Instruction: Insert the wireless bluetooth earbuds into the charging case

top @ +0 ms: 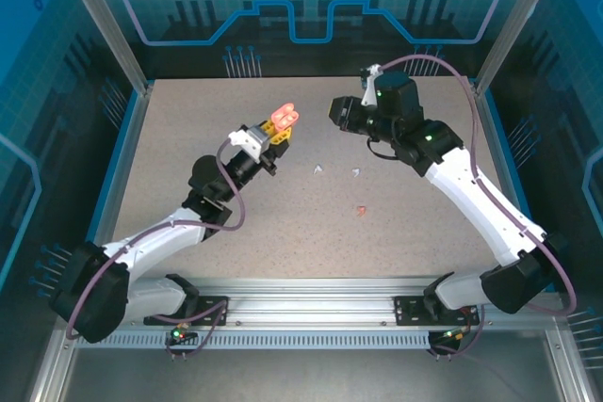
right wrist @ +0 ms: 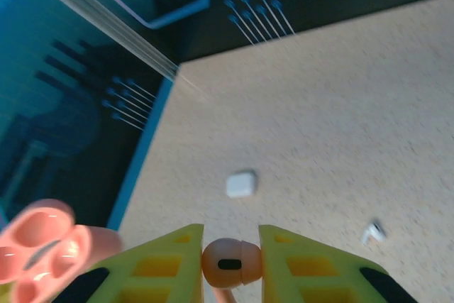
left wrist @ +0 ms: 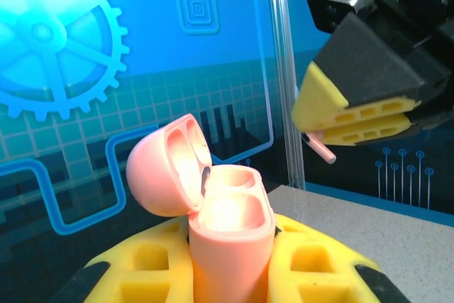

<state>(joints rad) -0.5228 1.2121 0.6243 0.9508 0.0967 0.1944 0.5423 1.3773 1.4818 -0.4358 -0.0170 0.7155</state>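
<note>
Earbuds, loose stock: what lies nearest the arm bases?
— One loose pink earbud (top: 362, 210), flat on the speckled worktop (top: 179, 157), right of centre, well apart from both tools.

Next row back?
— One white earbud (top: 320, 168) and a second white earbud (top: 356, 172), near each other on the worktop, neither touched by anything.

Left tool (top: 276, 135): condition?
— Closed on the pink charging case (top: 284, 117), raised off the worktop. In the left wrist view its yellow fingers (left wrist: 149, 260) clamp the case (left wrist: 230, 246) on both sides; the case stands upright between them.

Case lid?
— Swung open, tipped back to the left (left wrist: 170, 168). Both wells in the lid and the body look bare.

Right tool (top: 332, 112): condition?
— Closed on the held pink earbud (right wrist: 230, 262), pinched between the yellow fingers (right wrist: 159, 264). From the left wrist view the same tool (left wrist: 355, 115) hangs above and to the right of the open case, with the earbud's stem (left wrist: 323, 150) poking out below the fingertips, apart from the case.

Position of the case from the right wrist view?
— Low left (right wrist: 35, 246), just beside the left finger, open wells facing the camera.
</note>
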